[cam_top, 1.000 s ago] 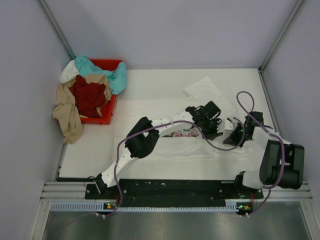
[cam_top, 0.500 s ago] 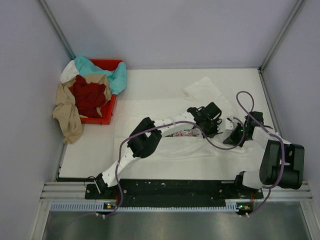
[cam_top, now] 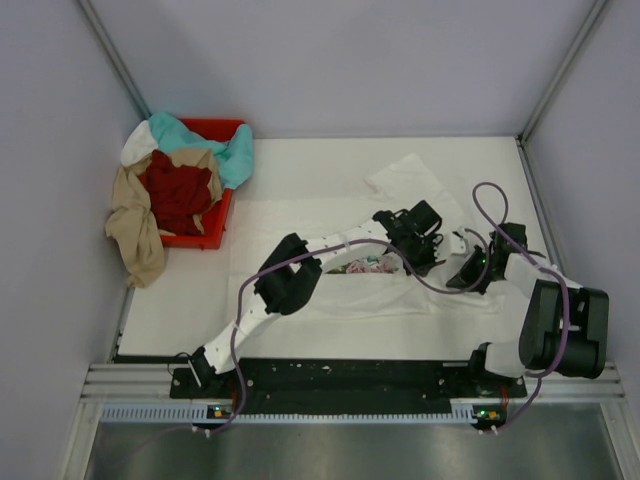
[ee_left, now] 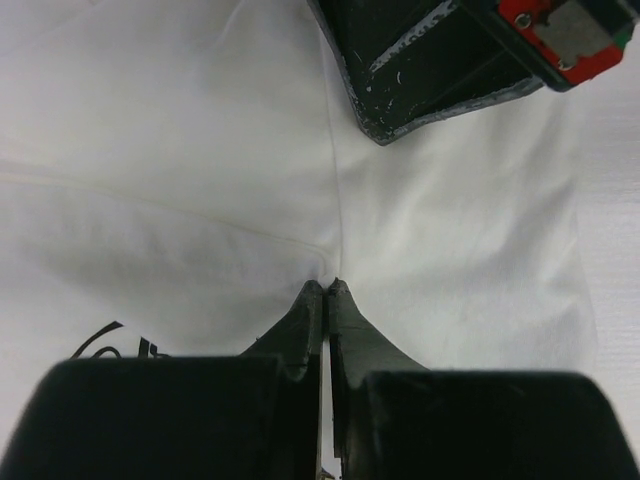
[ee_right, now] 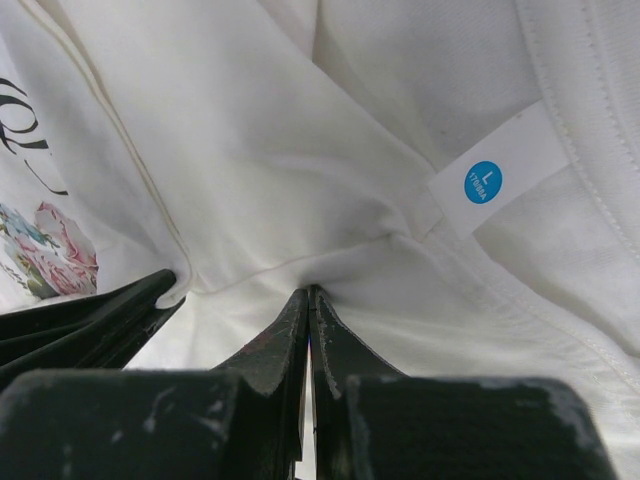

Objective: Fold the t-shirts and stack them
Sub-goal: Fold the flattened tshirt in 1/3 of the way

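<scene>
White table (cam_top: 330,165), 1 white printed t-shirt (cam_top: 270,220) spread mid-table, red bin (cam_top: 200,238) at far-left corner, tan shirt (cam_top: 135,235) seemingly trailing onto the surface

A white t-shirt (cam_top: 380,297) lies spread across the middle of the table (cam_top: 170,300), reaching toward three o'clock. It is partly folded and creased, and one sleeve flares out toward one o'clock. Its pink-and-blue flower print (cam_top: 368,265) and dark script show near the centre. A white neck tag (ee_right: 483,181) with a round blue L sticker sits by the collar seam. At ten o'clock lies a loose heap: a teal t-shirt (cam_top: 235,150), a dark red t-shirt (cam_top: 178,195), a cream t-shirt (cam_top: 137,145), and a tan t-shirt (cam_top: 135,235) draping toward eight o'clock.
</scene>
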